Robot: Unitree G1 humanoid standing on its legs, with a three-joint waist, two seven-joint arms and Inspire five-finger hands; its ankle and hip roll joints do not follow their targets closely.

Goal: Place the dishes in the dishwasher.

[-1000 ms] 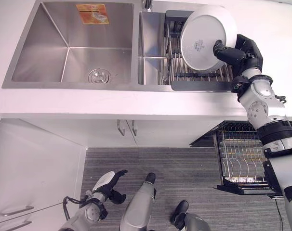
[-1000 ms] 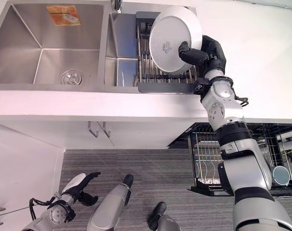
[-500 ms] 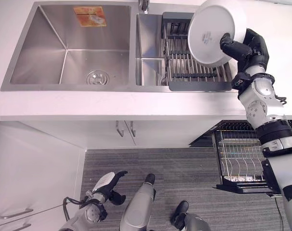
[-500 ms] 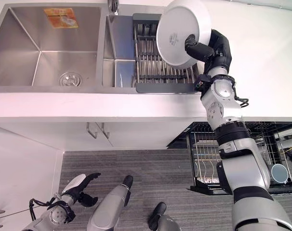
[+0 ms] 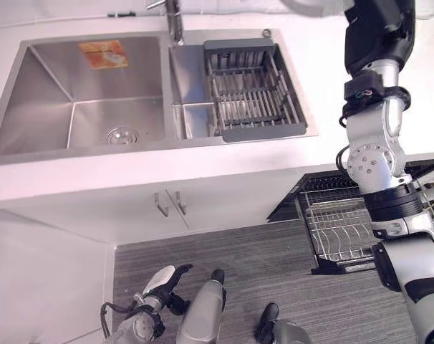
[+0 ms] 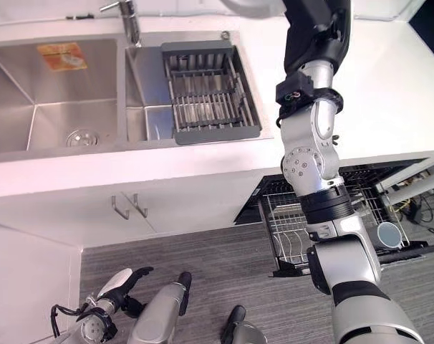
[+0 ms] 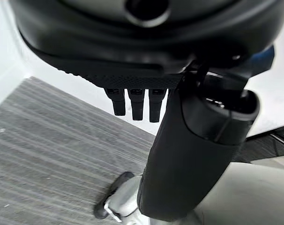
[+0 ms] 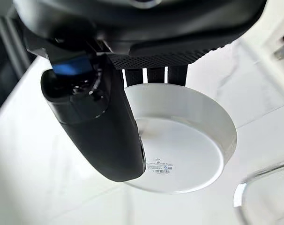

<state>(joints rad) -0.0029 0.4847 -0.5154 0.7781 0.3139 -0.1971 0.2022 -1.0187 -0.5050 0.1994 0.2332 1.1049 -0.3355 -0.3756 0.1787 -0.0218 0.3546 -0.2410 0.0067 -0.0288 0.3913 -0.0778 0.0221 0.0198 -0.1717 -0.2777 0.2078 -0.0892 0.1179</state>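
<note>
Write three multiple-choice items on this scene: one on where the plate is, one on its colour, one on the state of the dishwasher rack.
1. Where is the plate?
A. In the sink's drying rack
B. Held in the right hand
C. On the floor

2. What colour is the plate?
A. White
B. Blue
C. Black

3. The dishwasher rack under the counter is:
A. Pulled out
B. Pushed in behind a shut door
C. Standing on the counter

Answers:
1 B, the right wrist view shows thumb and fingers pinching it.
2 A, its underside is plain white.
3 A, the wire rack juts out over the floor.
</note>
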